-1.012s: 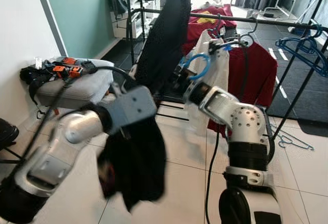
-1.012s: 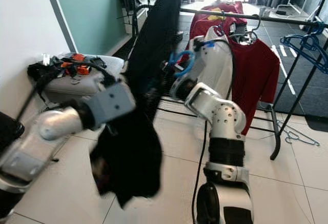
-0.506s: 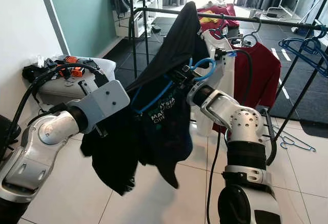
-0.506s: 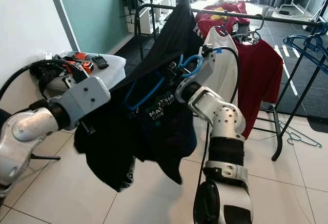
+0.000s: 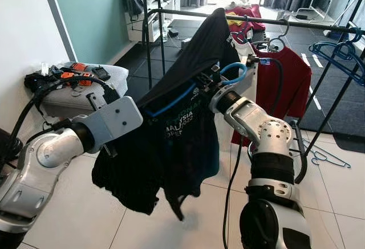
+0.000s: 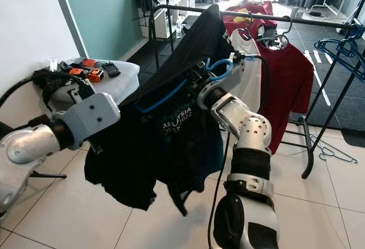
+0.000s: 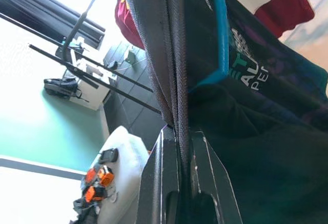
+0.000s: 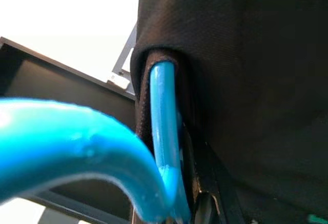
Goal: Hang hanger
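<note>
Glossy blue plastic hanger [image 8: 163, 131] inside a matt black woven cloth shirt [image 5: 182, 141]; thin black metal rail [image 5: 268, 21]; shiny pale floor tiles [image 5: 80, 220]

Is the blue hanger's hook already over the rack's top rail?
No. The blue hanger's hook hangs in the air below the top rail, held by the right gripper.

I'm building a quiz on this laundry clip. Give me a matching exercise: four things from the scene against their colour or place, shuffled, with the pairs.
Things:
1. black T-shirt
2. blue hanger
3. red shirt
4. clothes rack

States:
A. already hanging on the rail
B. hook held near the right gripper
C. black metal rail behind the arms
D. pinched by the left gripper

Pairs: 1-D, 2-B, 3-A, 4-C
</note>
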`<state>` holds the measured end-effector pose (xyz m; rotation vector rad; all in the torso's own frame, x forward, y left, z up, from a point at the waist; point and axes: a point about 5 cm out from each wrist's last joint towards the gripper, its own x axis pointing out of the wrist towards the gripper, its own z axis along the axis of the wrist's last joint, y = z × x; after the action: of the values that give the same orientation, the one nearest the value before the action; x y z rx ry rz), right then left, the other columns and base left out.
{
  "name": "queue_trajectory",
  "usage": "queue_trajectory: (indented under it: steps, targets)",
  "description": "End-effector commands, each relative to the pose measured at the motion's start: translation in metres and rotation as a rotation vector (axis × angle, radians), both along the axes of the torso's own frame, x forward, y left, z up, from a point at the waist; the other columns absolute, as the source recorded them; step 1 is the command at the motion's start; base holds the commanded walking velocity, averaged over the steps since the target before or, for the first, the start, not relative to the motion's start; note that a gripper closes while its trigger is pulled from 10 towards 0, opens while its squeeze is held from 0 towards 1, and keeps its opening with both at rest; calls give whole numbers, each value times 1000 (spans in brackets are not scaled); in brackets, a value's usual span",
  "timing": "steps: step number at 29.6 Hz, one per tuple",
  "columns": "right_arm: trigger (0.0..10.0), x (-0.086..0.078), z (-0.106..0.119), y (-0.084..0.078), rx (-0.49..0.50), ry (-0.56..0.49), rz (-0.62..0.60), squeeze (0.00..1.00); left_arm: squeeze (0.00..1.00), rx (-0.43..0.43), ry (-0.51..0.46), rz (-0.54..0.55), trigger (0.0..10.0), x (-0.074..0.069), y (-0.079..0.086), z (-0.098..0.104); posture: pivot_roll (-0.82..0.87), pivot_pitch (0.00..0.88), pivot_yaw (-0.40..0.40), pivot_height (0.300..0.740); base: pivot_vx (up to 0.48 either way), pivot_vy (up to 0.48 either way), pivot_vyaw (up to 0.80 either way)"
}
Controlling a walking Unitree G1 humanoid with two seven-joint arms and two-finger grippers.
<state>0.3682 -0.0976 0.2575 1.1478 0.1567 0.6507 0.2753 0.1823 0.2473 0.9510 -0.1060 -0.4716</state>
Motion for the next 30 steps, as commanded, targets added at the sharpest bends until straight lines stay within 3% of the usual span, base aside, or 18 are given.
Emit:
queue_trajectory:
  steps: [1, 7, 10, 15, 17, 18, 22, 24, 30]
  targets:
    - [10000, 2, 16, -15, 68, -47, -59, 0, 0, 62, 55, 81, 10000, 3, 17, -14, 10, 0, -15, 740, 0, 0, 0]
    - [10000, -3, 12, 7, 7, -45, 34, 0, 0, 101, 20, 82, 10000, 10, 12, -22, 12, 0, -21, 740, 0, 0, 0]
    - [10000, -9, 10, 19, -26, -45, 96, 0, 0, 101, -78, 88, 10000, 17, 5, -14, 12, 0, -24, 740, 0, 0, 0]
    - [10000, -9, 10, 20, -24, -45, 102, 0, 0, 103, -114, 89, 10000, 19, 3, -11, 10, 0, -22, 740, 0, 0, 0]
    - [10000, -8, 13, 19, 0, -46, 88, 0, 0, 103, -135, 86, 10000, 20, 2, -9, 8, 0, -20, 740, 0, 0, 0]
    - [10000, -3, 14, 9, 31, -26, 22, 0, 0, 107, -133, 71, 10000, 19, 2, -14, 5, 0, -17, 740, 0, 0, 0]
    - [10000, -1, 14, 5, 33, -15, -13, 0, 0, 110, -123, 64, 10000, 18, 2, -18, 6, 0, -19, 740, 0, 0, 0]
    - [10000, 5, 10, -6, 21, 24, -106, 0, 0, 103, -97, 57, 10000, 13, 5, -24, 8, 0, -24, 740, 0, 0, 0]
    - [10000, 14, 3, -20, 60, 99, -216, 0, 0, 95, -73, 42, 10000, 8, 5, -31, 14, 0, -26, 740, 0, 0, 0]
